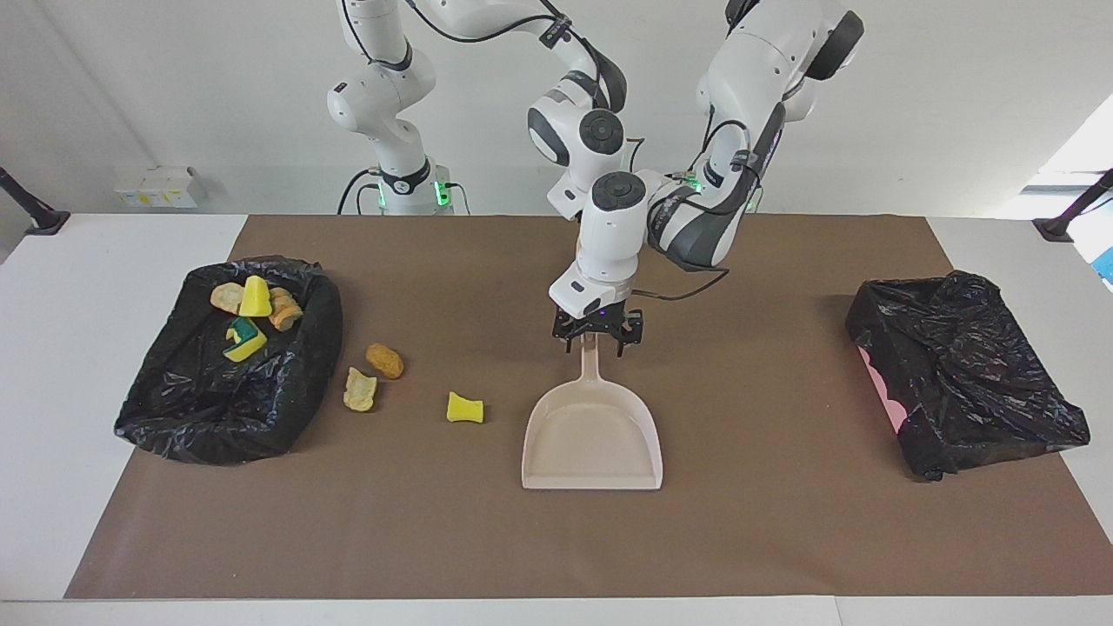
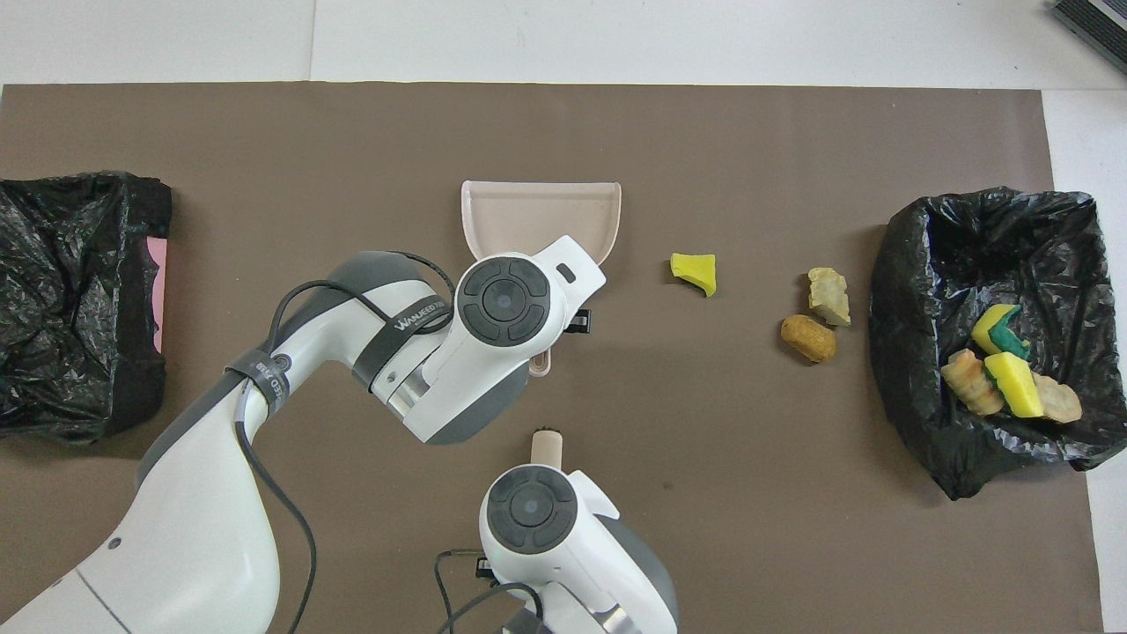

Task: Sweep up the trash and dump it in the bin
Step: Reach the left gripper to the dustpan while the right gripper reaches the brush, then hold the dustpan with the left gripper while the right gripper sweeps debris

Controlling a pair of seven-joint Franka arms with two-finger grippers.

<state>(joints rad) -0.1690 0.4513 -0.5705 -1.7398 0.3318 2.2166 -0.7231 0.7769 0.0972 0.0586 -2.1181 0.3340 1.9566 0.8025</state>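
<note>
Task stage: part-way through; four scraps already lie in the lined bin (image 1: 228, 374) at the right arm's end of the desk (image 1: 104, 261), and three are left on the brown mat (image 1: 765, 539).
Trash in the bin: two yellow sponge chunks, one of them green-backed (image 1: 243, 337), and two tan bread-like lumps.
Trash left on the mat: a yellow sponge chunk (image 1: 464, 408) lies between the dustpan and the bin; a pale lump (image 1: 359, 389) and an orange-brown lump (image 1: 384, 360) lie just beside the bin's wall, close to each other.
Dustpan: the beige dustpan (image 1: 592, 435) lies flat mid-mat, empty, its handle pointing toward the robots.
Left claw: the left claw (image 1: 596, 335) is down over the top of the dustpan handle, fingers apart on either side of it; it does not look clamped yet.
Right claw: the right claw is hidden in both views by the arms' housings; it is shut, and a beige handle stub (image 2: 548, 446) sticks out from under it, probably the brush, as dark bristle tips just show at its far end.
Second bin: another black-lined bin (image 1: 965, 369) lies at the left arm's end, with no trash visible in it.
Left to do: by my reading, grip the pan, sweep the three scraps in, then tip them into the bin.
Writing: a band on the left arm (image 2: 414, 319) carries printed lettering, too small to read with confidence.
</note>
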